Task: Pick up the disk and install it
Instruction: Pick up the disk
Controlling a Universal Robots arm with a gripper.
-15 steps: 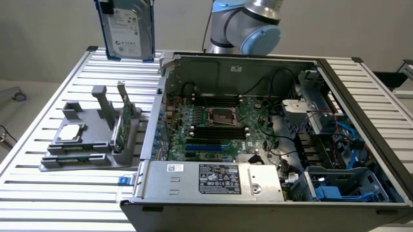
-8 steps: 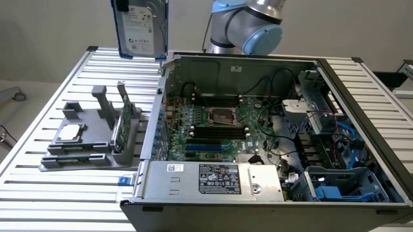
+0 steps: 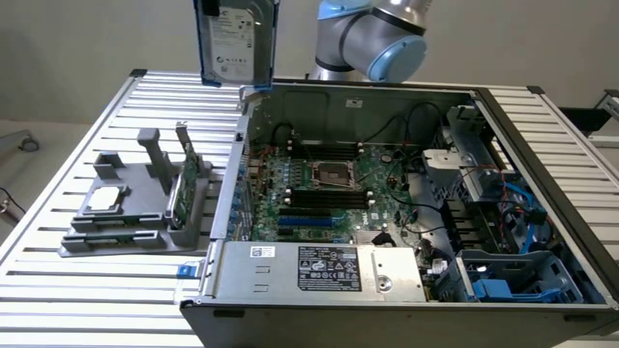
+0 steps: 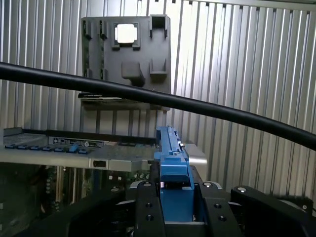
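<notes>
The disk (image 3: pixel 237 43), a silver-grey hard drive with a white label in a blue carrier, hangs upright high above the table, over the left wall of the open computer case (image 3: pixel 387 188) as the exterior view shows it. In the wrist view its blue carrier edge (image 4: pixel 173 158) runs out from between my black fingers (image 4: pixel 148 207). My gripper (image 4: pixel 175 210) is shut on the disk, one finger on each flat side.
A grey fixture (image 3: pixel 126 210) on the slatted table (image 3: pixel 77 290) holds a small silver chip (image 3: pixel 106 197) and an upright green card (image 3: pixel 184 181). The case has blue drive bays (image 3: pixel 503 283) at its near right. A black cable (image 4: pixel 148 96) crosses the wrist view.
</notes>
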